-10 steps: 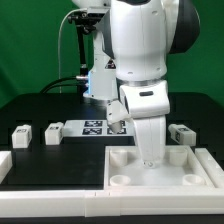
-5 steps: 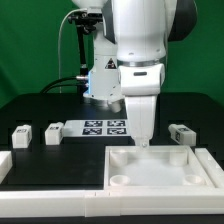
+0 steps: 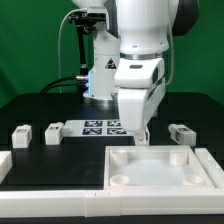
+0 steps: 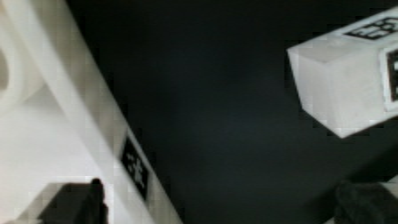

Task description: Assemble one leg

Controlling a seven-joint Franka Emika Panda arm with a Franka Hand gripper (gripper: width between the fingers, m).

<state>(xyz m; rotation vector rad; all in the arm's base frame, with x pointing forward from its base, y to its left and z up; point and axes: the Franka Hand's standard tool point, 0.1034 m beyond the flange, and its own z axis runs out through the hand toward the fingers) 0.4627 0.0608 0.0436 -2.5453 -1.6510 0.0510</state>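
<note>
One black bench [image 3: 40, 115] carries all loose parts within reach of the arm [image 3: 140, 40]. The large white panel [image 3: 160, 168] lies flat at the front, round sockets up, presumably to receive a leg from above. Four legs rest clear of the panel: the left leg [image 3: 20, 135] and inner left leg [image 3: 52, 132] on the exterior view's left, the right leg [image 3: 182, 132] and a mostly hidden inner right leg on the exterior view's right. The tool [image 3: 143, 133] hangs low over bare bench between panel and right leg, spread wide and holding nothing. The wrist view shows what is probably the right leg [image 4: 356, 75] outside the fingertips [image 4: 71, 200], so a grasp would first require centring the tool over it
</note>
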